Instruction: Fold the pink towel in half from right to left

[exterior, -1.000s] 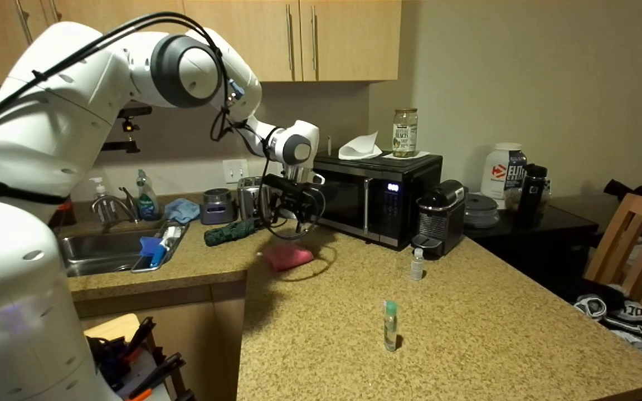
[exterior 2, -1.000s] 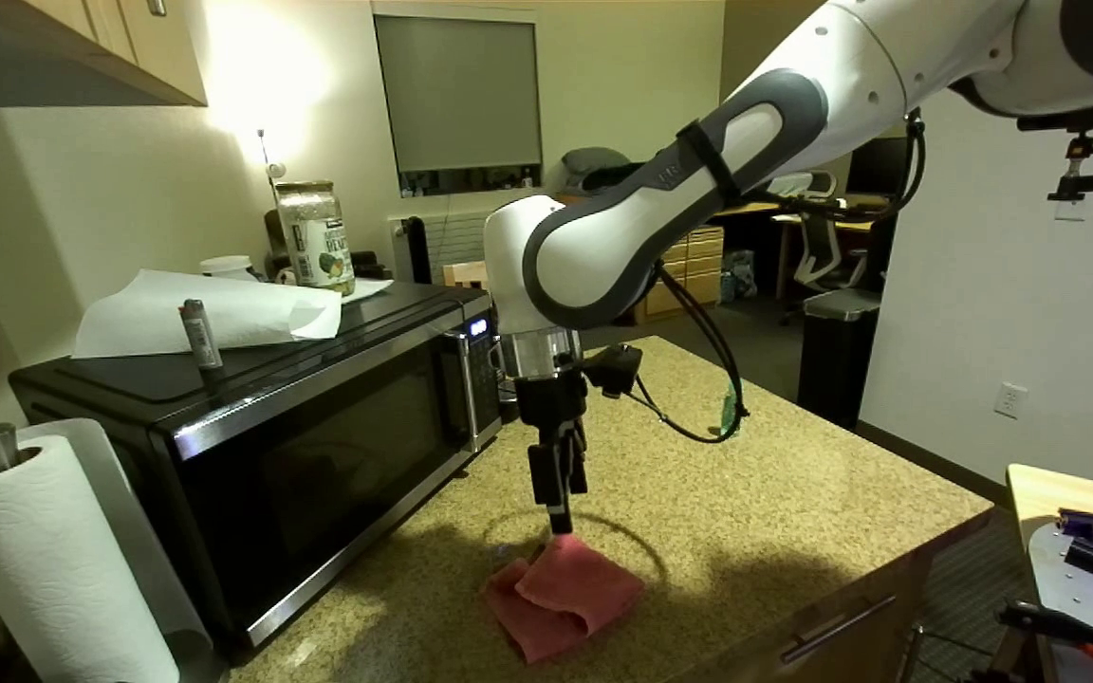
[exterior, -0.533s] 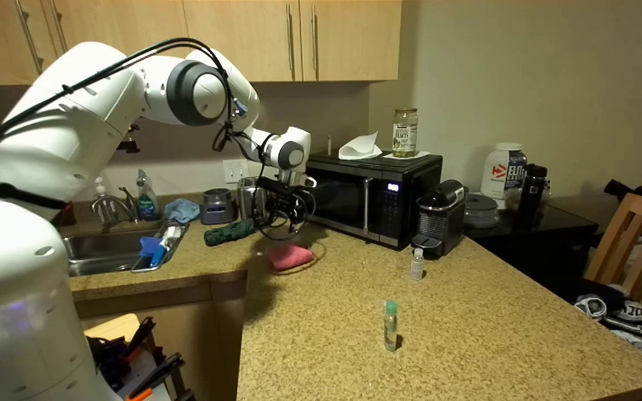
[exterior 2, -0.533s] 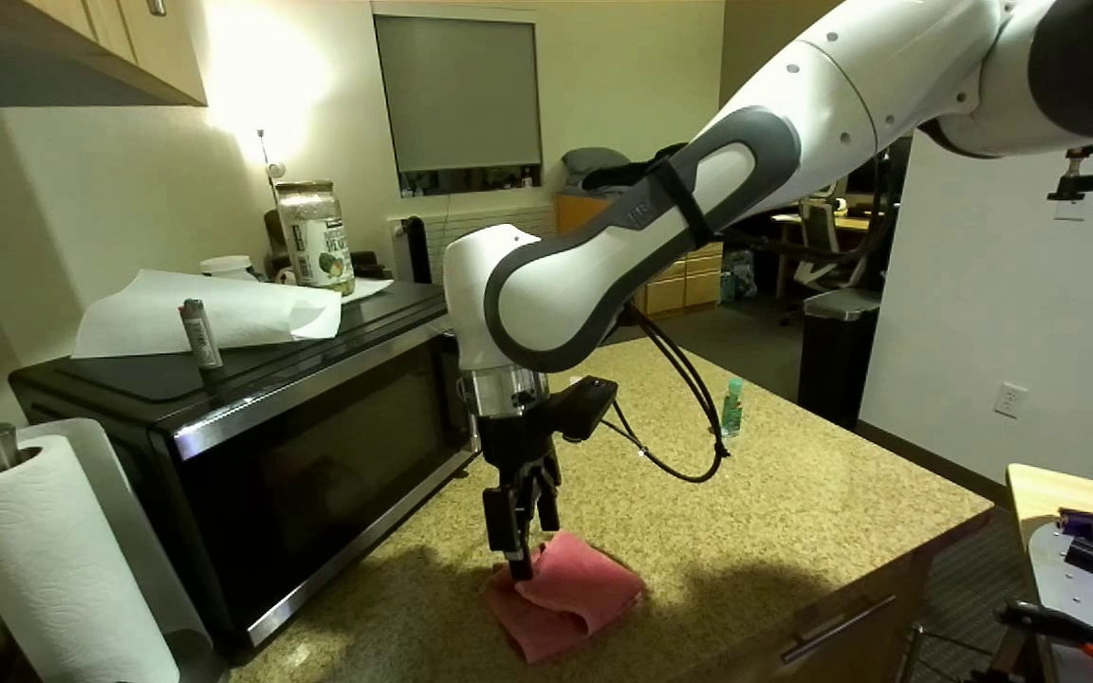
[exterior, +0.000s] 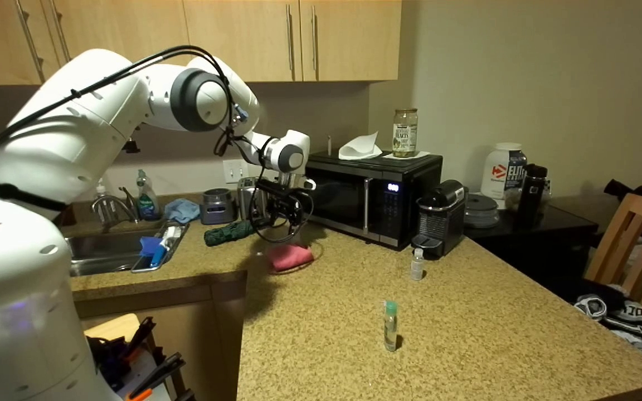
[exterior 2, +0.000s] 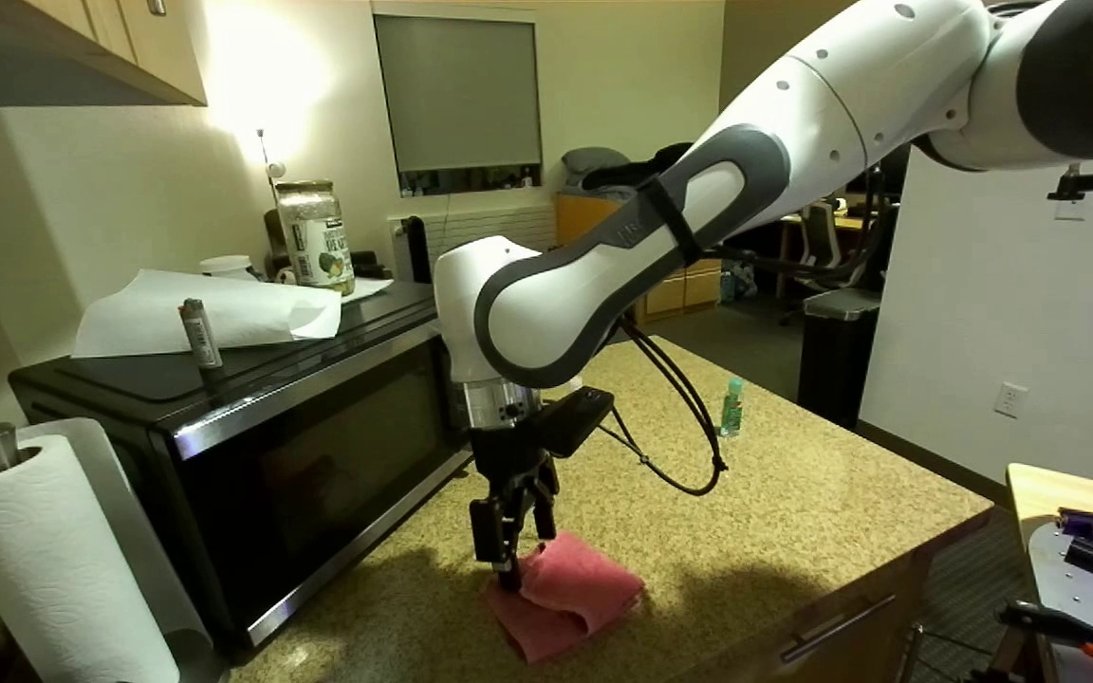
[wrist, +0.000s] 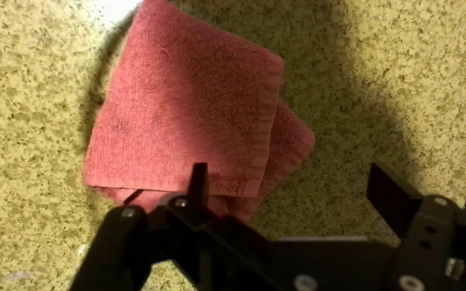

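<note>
The pink towel (wrist: 184, 105) lies on the counter with one layer folded over another; a lower corner sticks out on the right in the wrist view. Both exterior views show the towel (exterior 2: 589, 579) (exterior: 289, 257) in front of the microwave. My gripper (wrist: 287, 169) is open, pointing down, with a wide gap between its fingers. In the wrist view the left finger (wrist: 199, 180) overlaps the towel's near hem, and the right one is over bare counter. In an exterior view the gripper (exterior 2: 527, 560) is low at the towel's microwave side; whether a fingertip touches cloth I cannot tell.
A black microwave (exterior 2: 338, 446) stands close beside the gripper, with a paper towel roll (exterior 2: 53, 569) near it. A green-capped bottle (exterior: 390, 328) and a small clear bottle (exterior: 417, 266) stand on the counter. A dark green bundle (exterior: 229, 233) lies by the toaster.
The arm has come down and shifted towards the microwave side of the towel, most of it in the first half second. The towel has kept its place and shape; the gripper has stayed open.
</note>
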Robot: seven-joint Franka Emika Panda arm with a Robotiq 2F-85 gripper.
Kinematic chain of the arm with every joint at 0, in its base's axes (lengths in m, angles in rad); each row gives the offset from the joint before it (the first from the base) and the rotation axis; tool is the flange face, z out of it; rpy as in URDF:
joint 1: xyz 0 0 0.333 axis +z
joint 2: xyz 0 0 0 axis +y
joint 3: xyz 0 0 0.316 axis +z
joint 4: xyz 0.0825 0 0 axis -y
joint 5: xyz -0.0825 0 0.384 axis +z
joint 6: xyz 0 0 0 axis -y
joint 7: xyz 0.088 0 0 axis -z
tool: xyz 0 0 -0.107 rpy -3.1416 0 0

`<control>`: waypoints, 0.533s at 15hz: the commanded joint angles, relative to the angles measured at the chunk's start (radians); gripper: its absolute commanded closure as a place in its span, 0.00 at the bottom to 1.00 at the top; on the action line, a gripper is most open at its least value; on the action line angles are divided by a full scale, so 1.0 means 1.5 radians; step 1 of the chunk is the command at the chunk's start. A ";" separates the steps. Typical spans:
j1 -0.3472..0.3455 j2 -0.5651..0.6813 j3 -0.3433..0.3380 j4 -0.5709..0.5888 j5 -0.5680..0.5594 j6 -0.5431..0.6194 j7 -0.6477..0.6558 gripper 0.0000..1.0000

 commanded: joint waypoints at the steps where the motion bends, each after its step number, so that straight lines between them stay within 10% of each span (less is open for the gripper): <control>1: -0.002 0.013 0.000 0.004 0.011 -0.005 0.018 0.00; 8: 0.001 0.039 0.001 0.002 0.021 -0.005 0.031 0.00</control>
